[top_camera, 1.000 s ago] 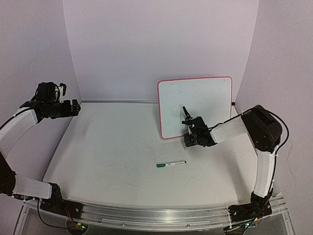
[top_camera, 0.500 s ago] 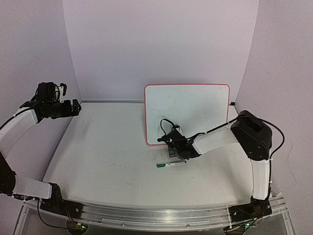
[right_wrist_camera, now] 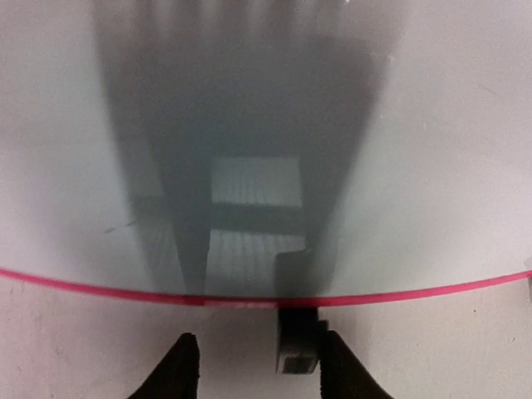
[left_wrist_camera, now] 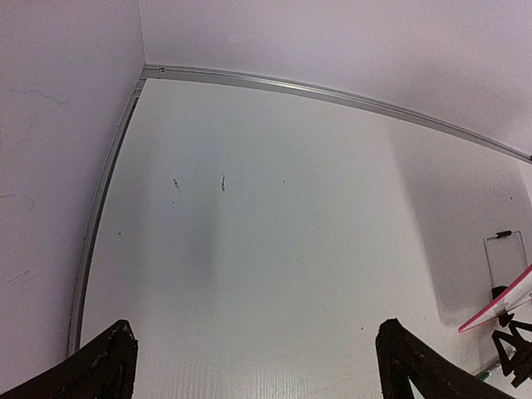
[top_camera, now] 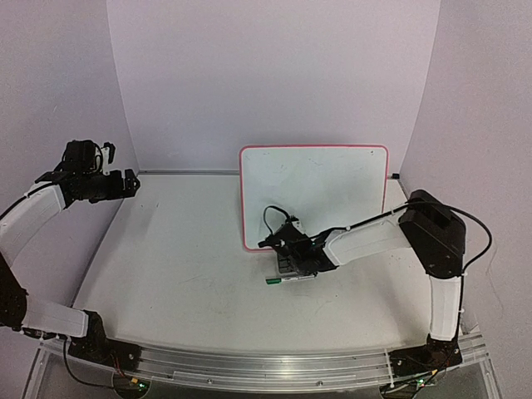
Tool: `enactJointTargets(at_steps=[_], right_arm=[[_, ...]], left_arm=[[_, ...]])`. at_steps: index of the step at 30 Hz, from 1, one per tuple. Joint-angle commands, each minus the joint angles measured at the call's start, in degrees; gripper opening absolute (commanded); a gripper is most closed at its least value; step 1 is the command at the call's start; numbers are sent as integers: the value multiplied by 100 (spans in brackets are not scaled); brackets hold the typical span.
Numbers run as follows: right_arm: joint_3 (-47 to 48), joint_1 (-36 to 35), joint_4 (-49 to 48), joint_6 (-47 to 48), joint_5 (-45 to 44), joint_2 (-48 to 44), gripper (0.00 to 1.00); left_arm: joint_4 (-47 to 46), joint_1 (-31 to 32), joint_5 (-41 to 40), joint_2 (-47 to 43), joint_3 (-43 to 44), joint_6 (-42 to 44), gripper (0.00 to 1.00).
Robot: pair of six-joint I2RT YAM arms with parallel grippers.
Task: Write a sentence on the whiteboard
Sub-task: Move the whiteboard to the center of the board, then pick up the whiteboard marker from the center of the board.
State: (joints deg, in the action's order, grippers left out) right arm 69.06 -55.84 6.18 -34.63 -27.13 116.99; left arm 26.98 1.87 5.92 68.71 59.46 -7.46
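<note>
The whiteboard (top_camera: 324,187) stands upright at the middle back, facing the camera, with a thin red frame. No green writing shows on it; its face looks blank. In the right wrist view the board (right_wrist_camera: 416,166) fills the upper part, and one black clip foot (right_wrist_camera: 298,345) sticks out under its red bottom edge. My right gripper (right_wrist_camera: 259,353) is open and low at the board's bottom left (top_camera: 287,252), with the clip foot between its fingers, close to the right one. My left gripper (top_camera: 129,184) is open and empty at the far left, held above the table.
A marker with a green cap (top_camera: 291,278) lies on the table just in front of the right gripper. Lilac walls close the back and sides. A metal rail (left_wrist_camera: 332,91) runs along the back wall. The board's red corner (left_wrist_camera: 499,312) shows in the left wrist view.
The right gripper has moved left along the board's foot, and the board has shifted left and turned to face the camera more squarely. The left arm has not moved.
</note>
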Motion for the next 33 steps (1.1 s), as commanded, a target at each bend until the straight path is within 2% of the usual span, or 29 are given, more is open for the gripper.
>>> enactJointTargets(at_steps=[1, 7, 11, 17, 24, 33], right_arm=[[-233, -113, 354, 315, 378, -957, 55], [-761, -97, 352, 1595, 1724, -1477, 62], [-1004, 155, 324, 2236, 2989, -1631, 59], [-913, 505, 327, 2906, 3784, -1423, 62], [-680, 541, 571, 3519, 3518, -1006, 61], [-619, 477, 696, 4068, 2796, -871, 52]], left_arm=[[-172, -4, 87, -80, -42, 5, 99], [-143, -2, 393, -97, -18, -264, 99], [-138, 14, 778, -131, -68, -682, 99], [-60, 155, 811, -412, -362, -877, 99], [275, 394, 767, -720, -577, -1005, 99], [103, 989, 537, -681, -781, -1318, 99]])
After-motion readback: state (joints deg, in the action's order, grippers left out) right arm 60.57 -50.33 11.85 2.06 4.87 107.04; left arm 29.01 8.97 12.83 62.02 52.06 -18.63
